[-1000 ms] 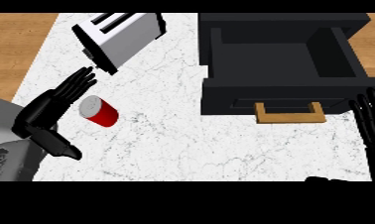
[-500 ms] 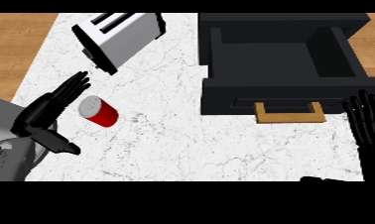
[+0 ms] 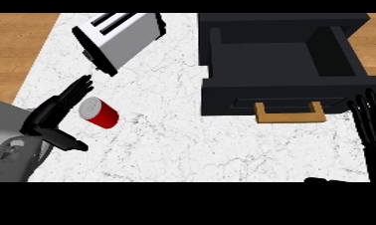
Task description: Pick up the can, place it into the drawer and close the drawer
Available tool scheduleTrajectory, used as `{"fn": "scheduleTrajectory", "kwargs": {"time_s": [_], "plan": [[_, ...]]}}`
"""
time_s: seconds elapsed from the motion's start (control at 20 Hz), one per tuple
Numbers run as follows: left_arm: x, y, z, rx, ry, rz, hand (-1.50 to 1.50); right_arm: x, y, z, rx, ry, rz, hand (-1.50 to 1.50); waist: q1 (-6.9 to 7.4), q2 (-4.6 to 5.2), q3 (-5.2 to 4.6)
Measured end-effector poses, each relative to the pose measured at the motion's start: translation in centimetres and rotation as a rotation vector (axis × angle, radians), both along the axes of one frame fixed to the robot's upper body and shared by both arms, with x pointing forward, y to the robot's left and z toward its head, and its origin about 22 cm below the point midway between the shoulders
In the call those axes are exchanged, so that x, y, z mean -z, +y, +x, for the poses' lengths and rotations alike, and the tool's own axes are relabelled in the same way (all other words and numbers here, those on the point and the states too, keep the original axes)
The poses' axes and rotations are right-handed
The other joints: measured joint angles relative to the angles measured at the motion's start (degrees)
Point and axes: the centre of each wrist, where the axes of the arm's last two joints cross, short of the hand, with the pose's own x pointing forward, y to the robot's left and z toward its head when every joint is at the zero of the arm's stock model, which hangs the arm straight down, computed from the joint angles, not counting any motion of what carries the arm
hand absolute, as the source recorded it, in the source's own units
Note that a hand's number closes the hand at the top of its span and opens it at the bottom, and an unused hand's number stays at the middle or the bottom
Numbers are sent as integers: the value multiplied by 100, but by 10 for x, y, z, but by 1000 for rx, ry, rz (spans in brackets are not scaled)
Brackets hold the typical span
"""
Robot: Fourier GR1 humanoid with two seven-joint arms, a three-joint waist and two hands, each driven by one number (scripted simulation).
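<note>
1. One red can (image 3: 101,113) stands upright near the left edge of the counter (image 3: 183,139).
2. One drawer (image 3: 242,100) stands open at the far right corner, with one wooden handle (image 3: 289,114).
3. One toaster (image 3: 121,40) sits near the far left corner.
4. The left hand (image 3: 51,114) is spread wide with straight fingers just beside the can, holding nothing.
5. The right hand (image 3: 363,119) rests at the right edge with its fingers straight.

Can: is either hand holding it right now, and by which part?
Nothing is held. The left hand is open beside the can, fingers straight alongside it. The right hand rests open at the view's right edge.
</note>
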Motion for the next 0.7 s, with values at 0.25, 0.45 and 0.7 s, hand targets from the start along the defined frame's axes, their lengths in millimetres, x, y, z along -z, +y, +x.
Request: {"fn": "scheduleTrajectory", "kwargs": {"time_s": [0.25,0.45,0.7], "plan": [[8,1,1,-14,17,12,-150,-3,2,-2,1,-2,0,-150,-6,-3,6],[16,2,2,-32,39,14,-150,-8,-4,-2,4,-16,0,-150,-35,19,-17],[24,-2,4,-42,53,16,-150,-10,-5,-6,-4,-19,6,-150,-48,39,-45]]}}
